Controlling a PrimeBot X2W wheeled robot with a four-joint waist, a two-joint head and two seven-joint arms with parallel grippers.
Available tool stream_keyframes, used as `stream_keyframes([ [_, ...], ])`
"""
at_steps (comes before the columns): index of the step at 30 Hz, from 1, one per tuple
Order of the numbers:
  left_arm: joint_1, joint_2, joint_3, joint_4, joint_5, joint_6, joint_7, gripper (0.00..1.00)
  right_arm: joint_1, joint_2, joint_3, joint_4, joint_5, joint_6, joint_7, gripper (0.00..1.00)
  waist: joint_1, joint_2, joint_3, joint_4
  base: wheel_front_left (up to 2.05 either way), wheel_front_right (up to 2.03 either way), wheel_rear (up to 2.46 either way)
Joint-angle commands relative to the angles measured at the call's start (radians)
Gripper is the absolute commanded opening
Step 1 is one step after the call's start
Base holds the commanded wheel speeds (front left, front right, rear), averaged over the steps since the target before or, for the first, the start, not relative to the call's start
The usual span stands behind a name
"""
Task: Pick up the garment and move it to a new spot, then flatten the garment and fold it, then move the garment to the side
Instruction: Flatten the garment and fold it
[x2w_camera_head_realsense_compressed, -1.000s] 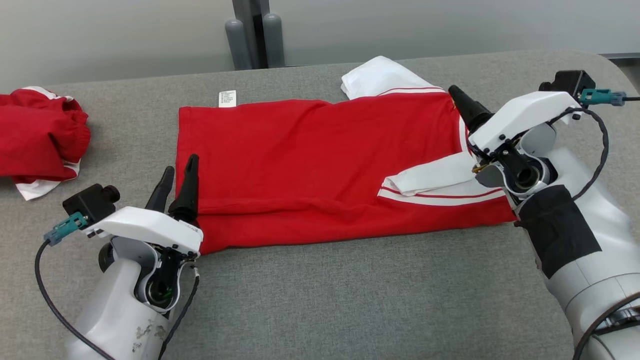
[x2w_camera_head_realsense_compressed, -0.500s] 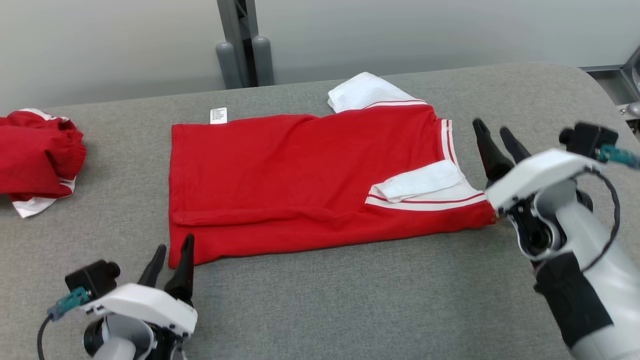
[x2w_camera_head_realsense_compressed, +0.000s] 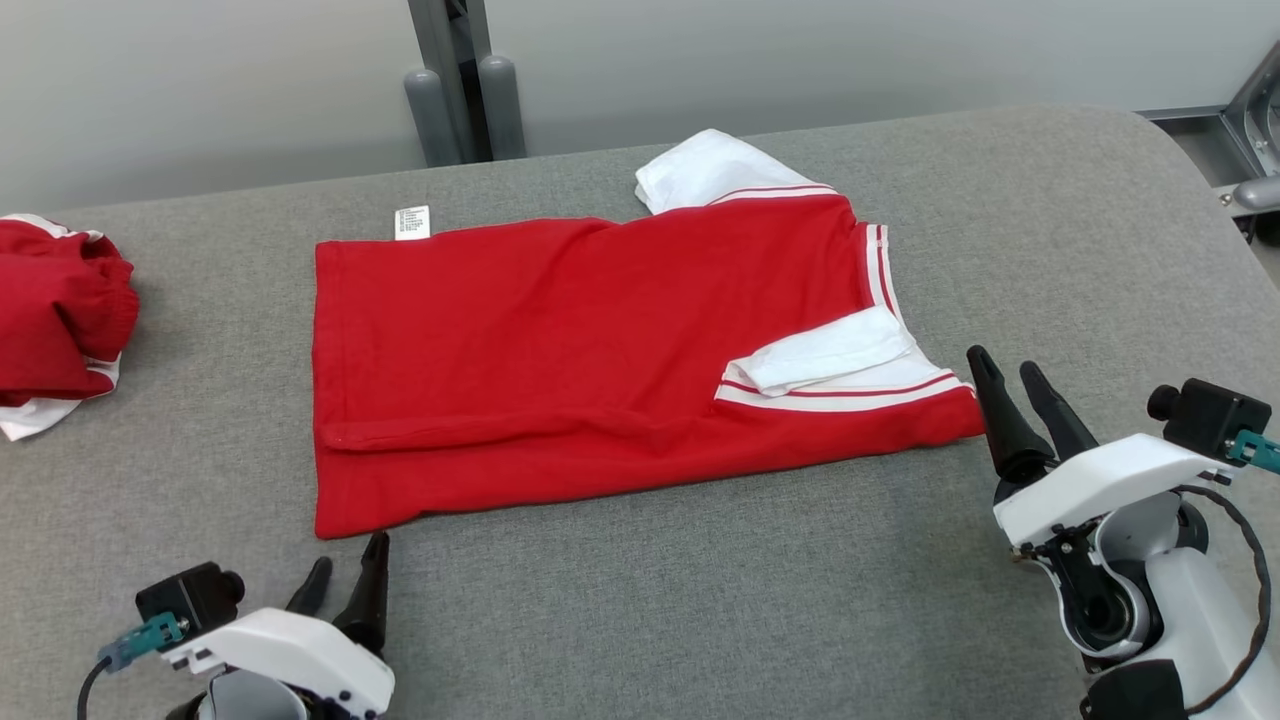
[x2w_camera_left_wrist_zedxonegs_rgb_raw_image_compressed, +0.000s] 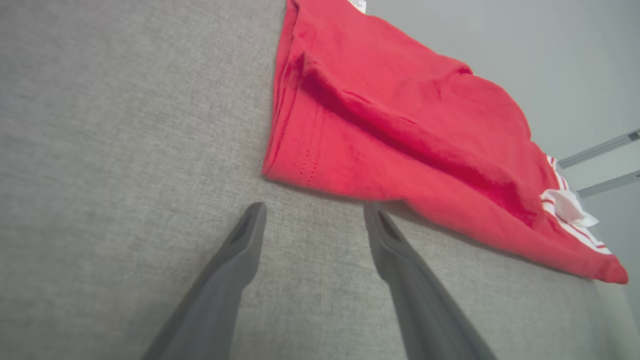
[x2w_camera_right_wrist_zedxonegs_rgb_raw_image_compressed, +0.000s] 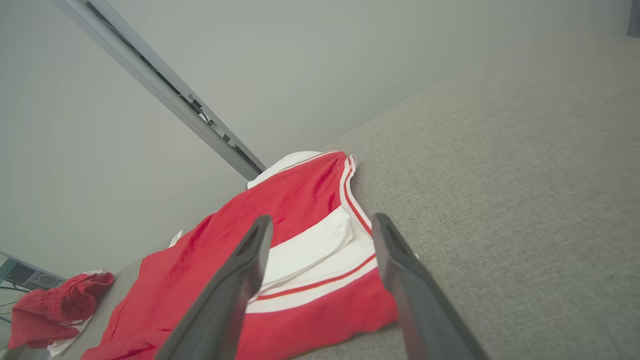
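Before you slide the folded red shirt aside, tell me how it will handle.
The red shirt is thin cloth lying in soft creases, so it will probably droop and unfold if lifted by one corner. Pushed across the grey fabric table, it likely bunches rather than glides. The loose white sleeve may flop open.

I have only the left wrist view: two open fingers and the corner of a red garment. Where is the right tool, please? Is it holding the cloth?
Observer: The right tool is open and empty, beside the striped right end of the folded garment.
Operator: Thank you. Is anything else lying on the table?
Observer: Yes, a second red garment lies crumpled at the far left edge of the table.
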Motion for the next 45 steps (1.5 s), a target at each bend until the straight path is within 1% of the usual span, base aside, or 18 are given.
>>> stream_keyframes([
  [1, -0.028, 0.007, 0.002, 0.008, 0.001, 0.004, 0.007, 1.00, 0.027, 0.008, -0.027, -0.044, -0.033, 0.000, 0.028, 1.00, 0.0000, 0.0000, 0.004, -0.004, 0.00, 0.00, 0.00],
  [5, -0.067, 0.015, 0.003, 0.050, 0.002, 0.008, 0.027, 1.00, 0.066, 0.025, -0.072, -0.130, -0.083, 0.000, 0.090, 1.00, 0.0000, 0.0000, 0.011, -0.011, 0.00, 0.00, 0.00],
  [6, -0.079, 0.014, 0.003, 0.062, 0.000, 0.005, 0.032, 0.95, 0.073, 0.028, -0.080, -0.150, -0.090, 0.000, 0.103, 1.00, 0.0000, 0.0000, 0.012, -0.013, 0.00, 0.00, 0.00],
  [8, -0.117, 0.013, 0.001, 0.105, -0.001, 0.002, 0.043, 0.65, 0.092, 0.031, -0.098, -0.201, -0.104, 0.000, 0.139, 1.00, 0.0000, 0.0000, 0.018, -0.019, 0.00, 0.00, 0.00],
  [9, -0.129, 0.011, 0.000, 0.120, -0.002, 0.000, 0.049, 0.57, 0.099, 0.032, -0.097, -0.213, -0.097, 0.000, 0.147, 1.00, 0.0000, 0.0000, 0.020, -0.020, 0.00, 0.00, 0.00],
  [10, -0.141, 0.012, -0.002, 0.134, 0.000, -0.002, 0.050, 0.49, 0.105, 0.032, -0.096, -0.222, -0.091, 0.000, 0.154, 1.00, 0.0000, 0.0000, 0.022, -0.021, 0.00, 0.00, 0.00],
  [12, -0.163, 0.009, -0.003, 0.164, 0.000, -0.008, 0.050, 0.44, 0.114, 0.031, -0.095, -0.234, -0.086, 0.000, 0.163, 1.00, 0.0000, 0.0000, 0.025, -0.024, 0.00, 0.00, 0.00],
  [13, -0.173, 0.008, -0.003, 0.178, 0.001, -0.012, 0.048, 0.35, 0.119, 0.031, -0.095, -0.234, -0.085, 0.000, 0.171, 1.00, 0.0000, 0.0000, 0.026, -0.025, 0.00, 0.00, 0.00],
  [14, -0.173, 0.008, -0.003, 0.178, 0.001, -0.012, 0.048, 0.35, 0.119, 0.031, -0.095, -0.234, -0.085, 0.000, 0.171, 1.00, 0.0000, 0.0000, 0.026, -0.025, 0.00, 0.00, 0.00],
  [15, -0.183, 0.006, -0.002, 0.192, 0.003, -0.016, 0.042, 0.21, 0.123, 0.032, -0.095, -0.232, -0.087, 0.000, 0.178, 1.00, 0.0000, 0.0000, 0.026, -0.026, 0.00, 0.00, 0.00],
  [16, -0.192, 0.006, -0.003, 0.205, 0.010, -0.018, 0.034, 0.00, 0.126, 0.031, -0.098, -0.228, -0.093, 0.000, 0.184, 1.00, 0.0000, 0.0000, 0.026, -0.026, 0.00, 0.00, 0.00],
  [25, -0.234, 0.030, -0.078, 0.222, 0.102, -0.040, 0.002, 0.00, 0.103, 0.032, -0.126, -0.144, -0.224, 0.000, 0.237, 1.00, 0.0000, 0.0000, 0.022, -0.011, 0.00, 0.00, 0.00],
  [36, -0.223, 0.019, -0.108, 0.166, 0.118, -0.030, 0.012, 0.00, -0.045, 0.031, -0.166, 0.144, -0.308, 0.000, 0.218, 0.98, 0.0000, 0.0000, 0.025, 0.037, 0.00, 0.00, 0.00],
  [38, -0.224, 0.021, -0.112, 0.158, 0.120, -0.027, 0.012, 0.00, -0.081, 0.031, -0.163, 0.199, -0.303, 0.000, 0.206, 0.88, 0.0000, 0.0000, 0.028, 0.045, 0.00, 0.00, 0.00],
  [39, -0.225, 0.023, -0.114, 0.153, 0.125, -0.027, 0.011, 0.00, -0.097, 0.031, -0.160, 0.225, -0.302, 0.000, 0.200, 0.76, 0.0000, 0.0000, 0.029, 0.049, 0.00, 0.00, 0.00],
  [40, -0.226, 0.025, -0.117, 0.150, 0.128, -0.026, 0.010, 0.00, -0.112, 0.031, -0.156, 0.252, -0.302, 0.000, 0.194, 0.71, 0.0000, 0.0000, 0.030, 0.052, 0.00, 0.00, 0.00],
  [41, -0.227, 0.027, -0.118, 0.146, 0.129, -0.025, 0.010, 0.00, -0.126, 0.031, -0.153, 0.275, -0.301, 0.000, 0.188, 0.49, 0.0000, 0.0000, 0.030, 0.055, 0.00, 0.00, 0.00],
  [45, -0.229, 0.036, -0.129, 0.131, 0.147, -0.018, 0.006, 0.00, -0.173, 0.031, -0.141, 0.345, -0.320, 0.000, 0.151, 0.27, 0.0000, 0.0000, 0.029, 0.063, 0.00, 0.00, 0.00],
])
